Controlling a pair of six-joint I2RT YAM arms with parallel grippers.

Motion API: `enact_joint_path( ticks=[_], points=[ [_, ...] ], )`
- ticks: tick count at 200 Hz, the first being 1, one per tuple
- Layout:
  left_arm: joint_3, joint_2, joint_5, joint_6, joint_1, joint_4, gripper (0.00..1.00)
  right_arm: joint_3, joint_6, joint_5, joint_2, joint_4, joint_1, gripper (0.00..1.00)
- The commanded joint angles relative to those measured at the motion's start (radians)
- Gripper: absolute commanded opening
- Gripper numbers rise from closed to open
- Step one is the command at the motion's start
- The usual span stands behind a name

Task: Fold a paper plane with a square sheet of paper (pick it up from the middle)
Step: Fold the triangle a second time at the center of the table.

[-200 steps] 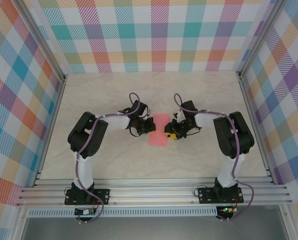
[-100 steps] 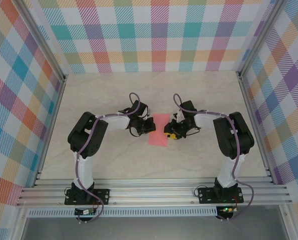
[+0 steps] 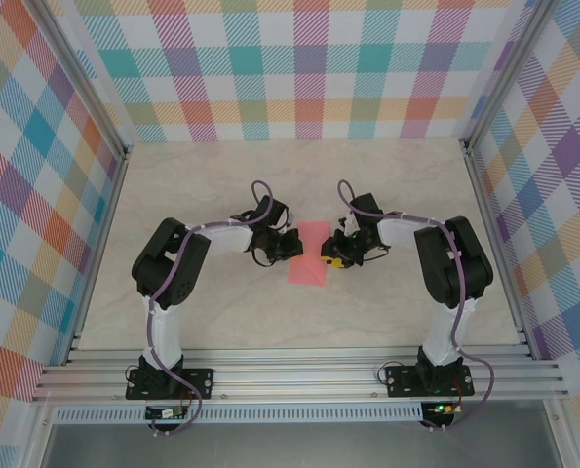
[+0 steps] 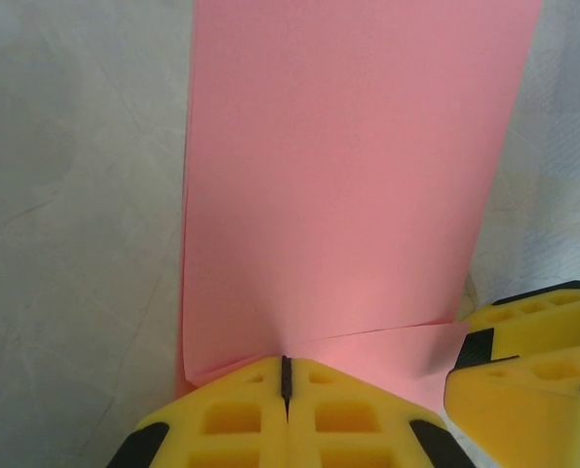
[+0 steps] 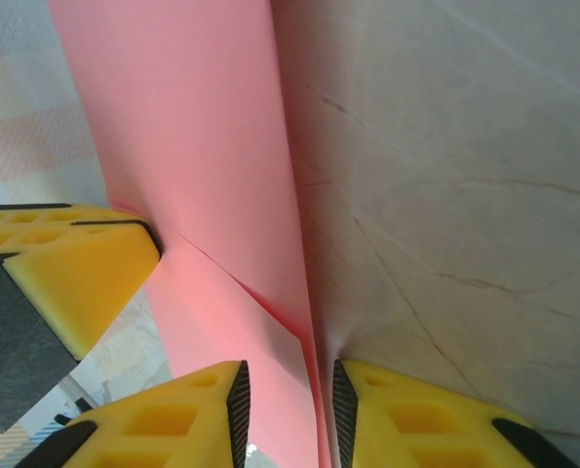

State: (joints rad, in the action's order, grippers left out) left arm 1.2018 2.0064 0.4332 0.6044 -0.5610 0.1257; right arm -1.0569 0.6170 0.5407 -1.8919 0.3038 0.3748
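The square sheet of paper (image 3: 309, 253) is salmon pink and lies folded on the table between both grippers, with a diagonal flap edge showing (image 4: 358, 175). My left gripper (image 3: 291, 244) is shut, its yellow jaws pinching the sheet's left edge (image 4: 286, 366). My right gripper (image 3: 330, 255) stands at the sheet's right edge. Its jaws are open a small way, and the paper's raised edge (image 5: 192, 146) runs through the gap between them (image 5: 288, 409) without being squeezed. The paper plane is not finished yet.
The pale marbled tabletop (image 3: 221, 185) is walled by checked panels and aluminium rails (image 3: 299, 375). In the right wrist view the left gripper's fingers (image 5: 65, 263) sit close by at the left. In the left wrist view the right gripper's fingers (image 4: 533, 370) sit at the lower right.
The right gripper's jaws have narrowed a little around the paper's edge and its wrist has shifted slightly. The left gripper and the sheet have stayed put.
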Motion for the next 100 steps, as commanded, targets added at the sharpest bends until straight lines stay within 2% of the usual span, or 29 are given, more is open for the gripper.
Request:
enact_joint_path(
  ticks=[1, 20, 76, 100],
  points=[
    [-0.017, -0.005, -0.055, -0.014, -0.004, 0.055, 0.00, -0.031, -0.005, 0.031, -0.019, 0.013, 0.003, 0.31],
    [-0.015, -0.006, -0.061, -0.013, -0.004, 0.065, 0.00, -0.030, -0.005, 0.014, -0.019, 0.018, 0.002, 0.33],
    [-0.019, -0.009, -0.074, 0.000, -0.004, 0.069, 0.00, -0.032, 0.001, 0.072, -0.024, -0.006, 0.003, 0.34],
    [-0.023, -0.015, -0.085, 0.003, -0.002, 0.074, 0.00, -0.034, 0.001, 0.049, -0.025, 0.007, 0.003, 0.34]
  ],
)
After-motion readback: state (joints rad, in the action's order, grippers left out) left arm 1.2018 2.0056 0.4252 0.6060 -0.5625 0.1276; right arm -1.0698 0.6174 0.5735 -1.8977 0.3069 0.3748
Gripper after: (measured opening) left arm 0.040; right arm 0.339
